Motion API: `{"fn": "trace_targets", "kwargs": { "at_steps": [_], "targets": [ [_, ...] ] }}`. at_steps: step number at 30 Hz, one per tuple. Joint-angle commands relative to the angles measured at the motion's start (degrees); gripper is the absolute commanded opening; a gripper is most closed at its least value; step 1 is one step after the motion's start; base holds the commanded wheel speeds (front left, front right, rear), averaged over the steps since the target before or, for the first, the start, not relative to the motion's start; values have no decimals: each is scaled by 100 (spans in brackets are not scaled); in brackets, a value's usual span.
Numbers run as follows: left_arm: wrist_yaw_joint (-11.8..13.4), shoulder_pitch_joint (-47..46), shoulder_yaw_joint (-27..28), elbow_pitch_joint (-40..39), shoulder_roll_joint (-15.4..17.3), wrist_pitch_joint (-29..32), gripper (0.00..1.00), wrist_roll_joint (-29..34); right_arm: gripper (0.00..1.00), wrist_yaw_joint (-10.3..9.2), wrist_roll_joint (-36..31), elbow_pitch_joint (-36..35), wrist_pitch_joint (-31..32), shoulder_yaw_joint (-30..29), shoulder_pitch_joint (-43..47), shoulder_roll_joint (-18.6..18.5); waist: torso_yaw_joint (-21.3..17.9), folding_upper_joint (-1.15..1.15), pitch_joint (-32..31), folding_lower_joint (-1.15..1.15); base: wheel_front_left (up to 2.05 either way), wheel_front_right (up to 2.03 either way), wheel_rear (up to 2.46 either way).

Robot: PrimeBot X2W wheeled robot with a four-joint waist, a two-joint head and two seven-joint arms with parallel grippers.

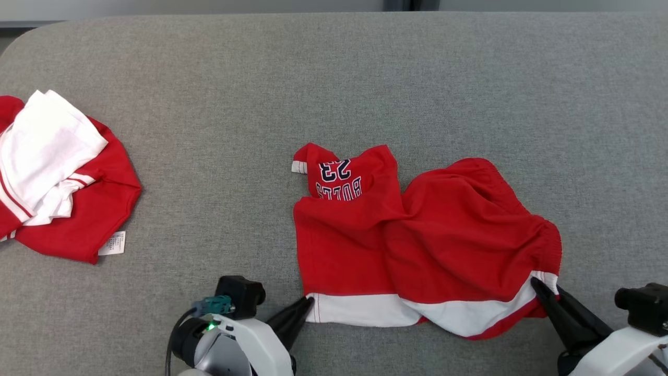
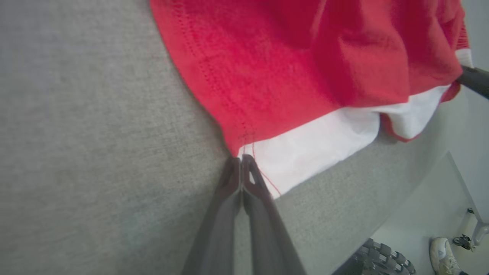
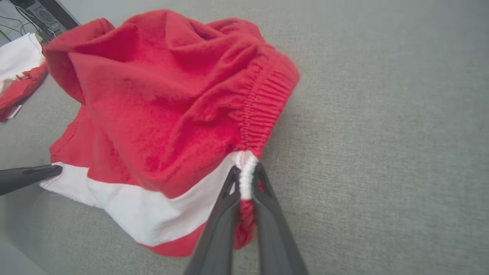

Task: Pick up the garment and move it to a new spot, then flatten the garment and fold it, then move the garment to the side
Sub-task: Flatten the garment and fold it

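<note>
Right wrist view: got right tool clamped on elastic corner of rumpled red-and-white shorts; left wrist view: left tool pinched together at hem corner, by near edge of grey fabric desk, loads of room beyond

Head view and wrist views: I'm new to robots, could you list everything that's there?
shorts: one, red with white band, crumpled mid-table
clothing pile: one, red and white, table's left edge
table: one, grey cloth top, under both
ribbed object: one, dark grey, floor by shoe
shoe: one, pale, floor, left wrist view
left end effector: one, dark, shut on shorts' near-left corner
right end effector: one, dark, shut on shorts' near-right waistband
</note>
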Motion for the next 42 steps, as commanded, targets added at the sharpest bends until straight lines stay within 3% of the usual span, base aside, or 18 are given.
{"fn": "trace_targets", "kwargs": {
  "at_steps": [1,16,23,31,42],
  "targets": [
    [41,-119,91,-89,55,-88,0,30,0,12,107,-101,-84,-50,53,-51,-11,0,-26,0,0,0,0],
    [277,-478,771,-1759,492,-431,0,157,0,12,1343,-1257,-763,-400,-169,-55,-53,0,-537,0,0,0,0],
    [431,-1372,1156,-2034,631,-522,0,457,0,13,1210,-1164,-1048,-543,-1214,279,-111,0,-798,0,0,0,0],
    [605,-2437,1409,-1935,590,-640,0,744,0,13,815,-854,-981,-382,-2433,405,-92,0,-1090,0,0,0,0],
    [668,-2766,1402,-1809,510,-690,0,751,0,13,858,-524,-904,-180,-2859,409,-30,0,-1244,0,0,0,0]
  ]
}}
